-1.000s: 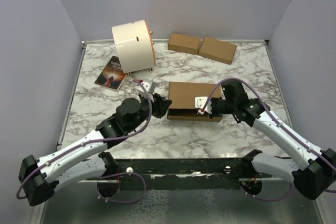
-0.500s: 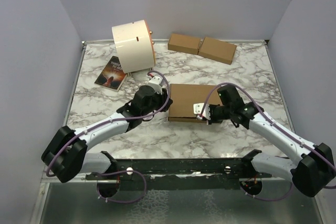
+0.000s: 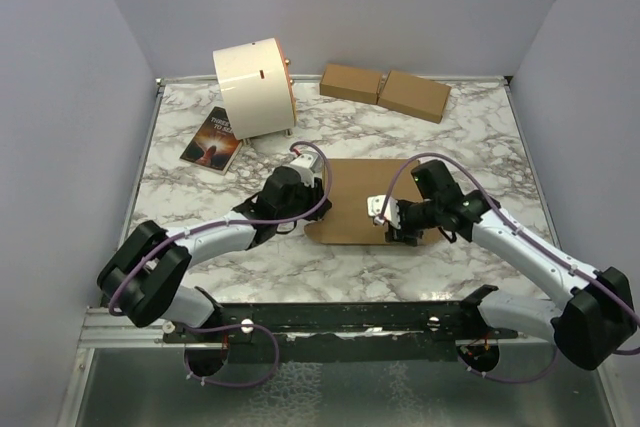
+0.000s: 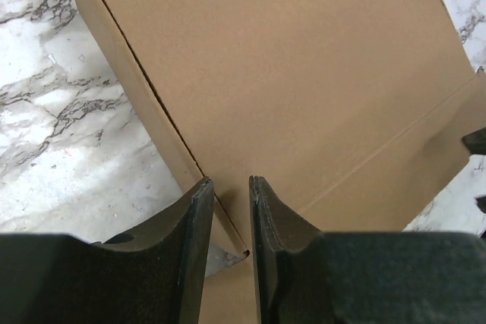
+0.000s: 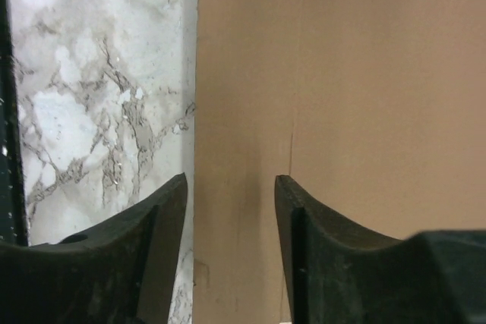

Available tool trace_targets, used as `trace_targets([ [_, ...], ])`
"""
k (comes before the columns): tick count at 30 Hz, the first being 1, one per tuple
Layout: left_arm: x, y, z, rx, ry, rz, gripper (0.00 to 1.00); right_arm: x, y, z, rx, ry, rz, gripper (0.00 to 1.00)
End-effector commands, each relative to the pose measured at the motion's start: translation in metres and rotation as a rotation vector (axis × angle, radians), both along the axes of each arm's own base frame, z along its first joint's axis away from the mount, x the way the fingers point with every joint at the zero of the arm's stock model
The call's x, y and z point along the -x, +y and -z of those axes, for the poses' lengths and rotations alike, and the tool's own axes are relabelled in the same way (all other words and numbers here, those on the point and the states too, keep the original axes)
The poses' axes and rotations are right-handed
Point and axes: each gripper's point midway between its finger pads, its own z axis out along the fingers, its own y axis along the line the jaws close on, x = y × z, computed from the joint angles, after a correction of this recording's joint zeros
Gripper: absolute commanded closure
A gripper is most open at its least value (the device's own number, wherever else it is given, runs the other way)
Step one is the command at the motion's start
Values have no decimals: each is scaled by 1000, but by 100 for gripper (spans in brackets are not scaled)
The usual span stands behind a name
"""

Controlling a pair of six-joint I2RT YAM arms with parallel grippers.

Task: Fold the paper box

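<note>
- Paper box (image 3: 352, 209): plain brown cardboard, the biggest piece on show. Lies low at the middle of the marble table (image 3: 480, 137), between the two arms, with fold lines visible along its left side and across one panel.
- Left gripper (image 4: 229, 181): sits over the box's left edge, jaws almost together with a slim gap between them. Straddles the fold line there, with a cardboard corner showing in the gap. Cannot tell whether the cardboard is pinched.
- Right gripper (image 5: 231, 180): released, jaws well apart, nothing between them. Hangs over the box's near edge, bare marble to one side.
- Cream drum (image 3: 252, 87): far left of the table, well apart from the paper box.
- Two small closed brown boxes (image 3: 350, 82) (image 3: 415, 95): side by side at the far edge.
- Dark-covered book (image 3: 212, 139): lies flat just beside the drum.
</note>
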Motion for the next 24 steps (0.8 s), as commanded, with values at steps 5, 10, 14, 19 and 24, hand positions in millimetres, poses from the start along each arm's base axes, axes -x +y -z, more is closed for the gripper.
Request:
trace_targets([
  [5, 0, -4, 14, 11, 31, 27, 72, 5, 15, -60, -187, 35, -21, 44],
  [10, 0, -4, 16, 12, 36, 25, 72, -44, -17, -68, -281, 57, 246, 46],
  [14, -1, -6, 14, 21, 34, 32, 72, -88, -62, -43, -295, 157, 515, 78],
  [19, -3, -9, 10, 28, 29, 39, 72, -103, -79, 0, -204, 281, 629, 89],
  [24, -4, -12, 6, 43, 25, 43, 71, -113, -93, 17, -168, 311, 713, 91],
])
